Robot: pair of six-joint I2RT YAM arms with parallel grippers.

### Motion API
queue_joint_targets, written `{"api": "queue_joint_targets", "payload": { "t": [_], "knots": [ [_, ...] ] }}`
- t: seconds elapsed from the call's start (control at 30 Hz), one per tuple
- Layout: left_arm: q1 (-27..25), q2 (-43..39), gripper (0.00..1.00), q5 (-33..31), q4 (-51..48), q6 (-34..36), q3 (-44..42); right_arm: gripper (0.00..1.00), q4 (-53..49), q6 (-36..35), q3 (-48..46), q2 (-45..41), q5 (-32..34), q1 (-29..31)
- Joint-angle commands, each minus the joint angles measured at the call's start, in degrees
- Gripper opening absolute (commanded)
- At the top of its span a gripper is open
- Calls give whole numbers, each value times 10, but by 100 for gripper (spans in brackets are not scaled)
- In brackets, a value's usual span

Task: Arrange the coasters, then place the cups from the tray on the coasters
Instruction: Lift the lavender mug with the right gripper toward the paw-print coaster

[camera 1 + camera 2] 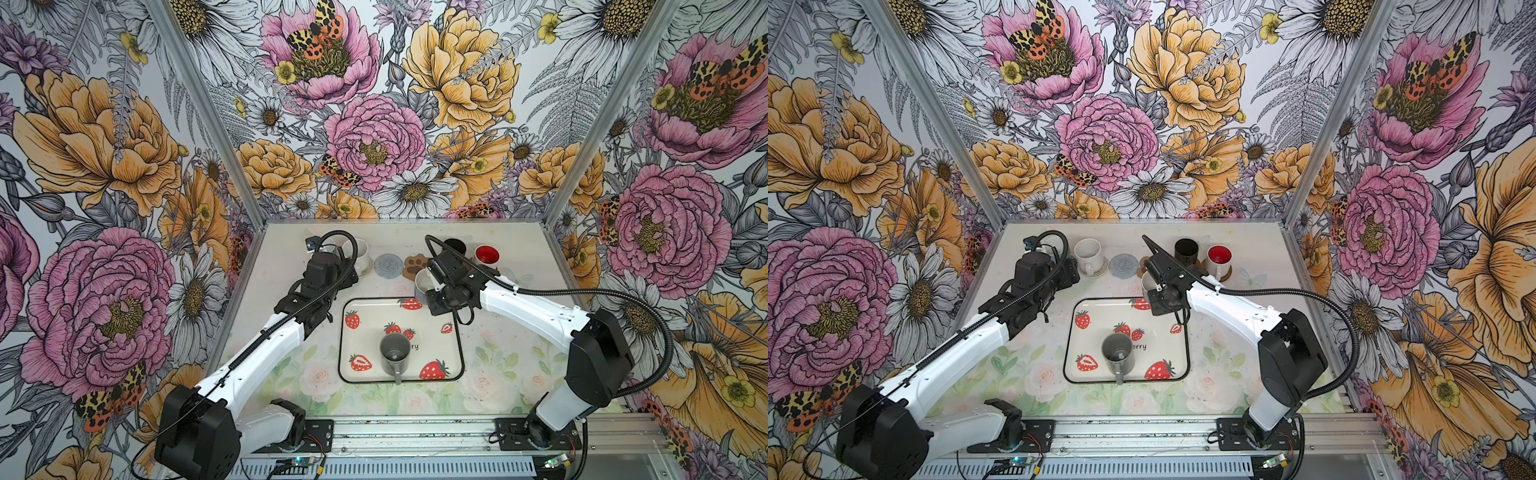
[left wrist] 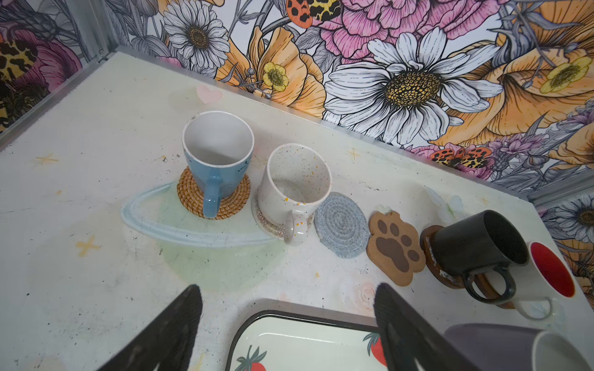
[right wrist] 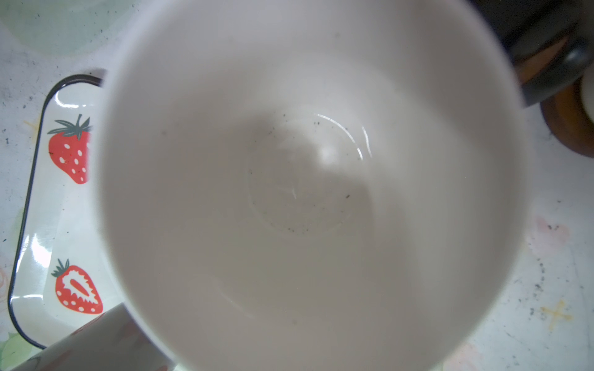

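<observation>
My right gripper (image 1: 432,286) is shut on the lavender cup (image 1: 423,281), held above the far edge of the strawberry tray (image 1: 455,345), just in front of the bare paw coaster (image 1: 415,262). The cup's white inside (image 3: 305,180) fills the right wrist view and hides the fingers. A grey cup (image 1: 395,353) stands on the tray. My left gripper (image 2: 289,321) hangs open over the tray's far left corner (image 2: 257,318). The light blue cup (image 2: 215,160) sits on the rattan coaster (image 2: 189,196) and the white cup (image 2: 295,189) on a whitish one. The grey-blue coaster (image 2: 342,225) is bare.
At the back right, the black cup (image 2: 475,244) and the red-lined white cup (image 2: 546,273) each sit on a brown disc. Flowered walls close the table on three sides. The row of coasters runs along the back wall.
</observation>
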Motion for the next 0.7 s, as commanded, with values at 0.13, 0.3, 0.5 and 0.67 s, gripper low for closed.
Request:
{"api": "queue_joint_targets", "payload": {
  "t": [0.13,0.3,0.5,0.67],
  "knots": [
    [10,-2,86,14,10,-8,-6,0,26,-35,72,28,-14,-34],
    [13,-4,86,17,10,-9,-8,0,26,-49,111,55,-22,-51],
    [13,-6,86,23,17,-10,-11,0,26,-61,164,103,-36,-69],
    [14,-5,86,25,16,-11,-11,0,25,-68,206,144,-39,-78]
  ]
}}
